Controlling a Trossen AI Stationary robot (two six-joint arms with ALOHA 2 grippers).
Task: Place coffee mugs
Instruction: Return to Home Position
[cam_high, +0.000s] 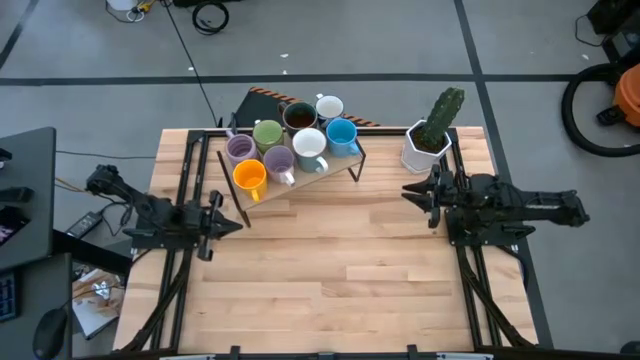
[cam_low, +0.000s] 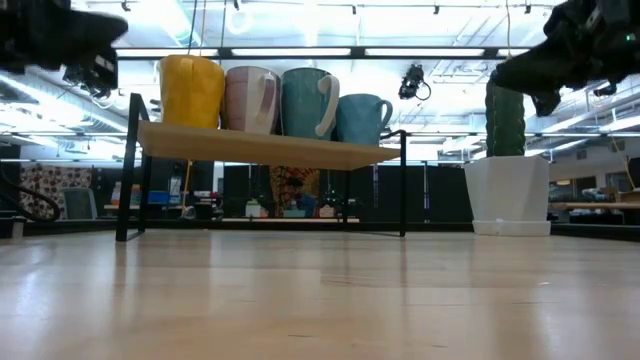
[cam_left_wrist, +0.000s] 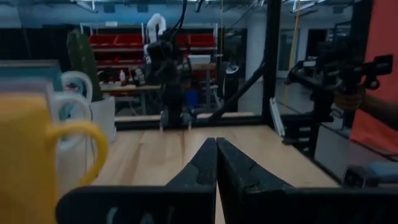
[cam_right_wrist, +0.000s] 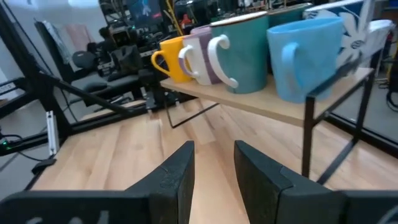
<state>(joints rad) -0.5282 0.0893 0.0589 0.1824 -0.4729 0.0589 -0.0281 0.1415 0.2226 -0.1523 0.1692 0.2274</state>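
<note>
Eight mugs stand close together on a small wooden rack (cam_high: 300, 172) with black legs at the table's far middle: orange (cam_high: 248, 176), two purple (cam_high: 240, 149) (cam_high: 279, 161), green (cam_high: 267, 133), dark brown (cam_high: 299, 116), white, teal and blue (cam_high: 341, 133). My left gripper (cam_high: 235, 222) is shut and empty, left of and nearer than the rack; the left wrist view (cam_left_wrist: 216, 149) shows its fingertips together. My right gripper (cam_high: 408, 192) is open and empty, to the right of the rack, with a gap between its fingers in the right wrist view (cam_right_wrist: 214, 152).
A white hexagonal pot with a cactus (cam_high: 427, 145) stands at the far right, just beyond my right gripper. Bare wooden table (cam_high: 340, 290) spreads out in front of the rack. Black frame rails run along the left (cam_high: 185, 180) and right (cam_high: 462, 180) sides.
</note>
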